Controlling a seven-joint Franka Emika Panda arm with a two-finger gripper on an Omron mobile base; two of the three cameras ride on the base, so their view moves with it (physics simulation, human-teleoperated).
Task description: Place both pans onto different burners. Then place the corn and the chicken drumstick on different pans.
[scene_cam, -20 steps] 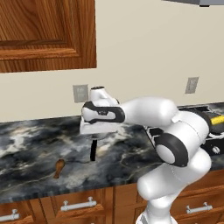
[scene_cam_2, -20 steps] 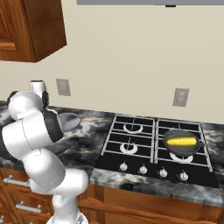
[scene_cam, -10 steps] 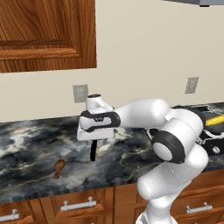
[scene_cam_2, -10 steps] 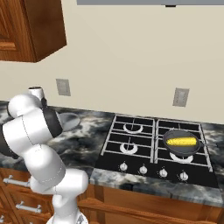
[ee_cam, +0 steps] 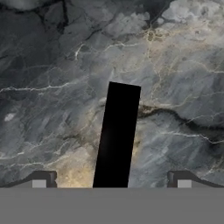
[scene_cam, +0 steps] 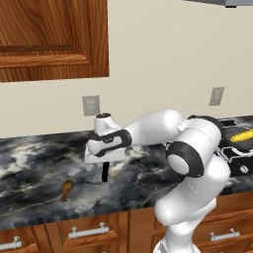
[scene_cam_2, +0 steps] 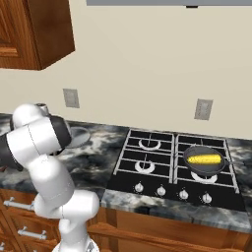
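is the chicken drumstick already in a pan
No, the chicken drumstick lies on the bare marble counter left of the arm, while the pan on the stove holds just the corn.

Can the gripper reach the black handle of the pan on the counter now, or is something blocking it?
Probably yes. The open gripper hangs right above the black handle, which lies between its two fingertips in the hand view. Only bare marble counter surrounds the handle. The chicken drumstick lies apart, not in the way.

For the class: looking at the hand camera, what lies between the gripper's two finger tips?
In the hand view the second pan's straight black handle runs up between the open gripper tips, over the dark marble counter.
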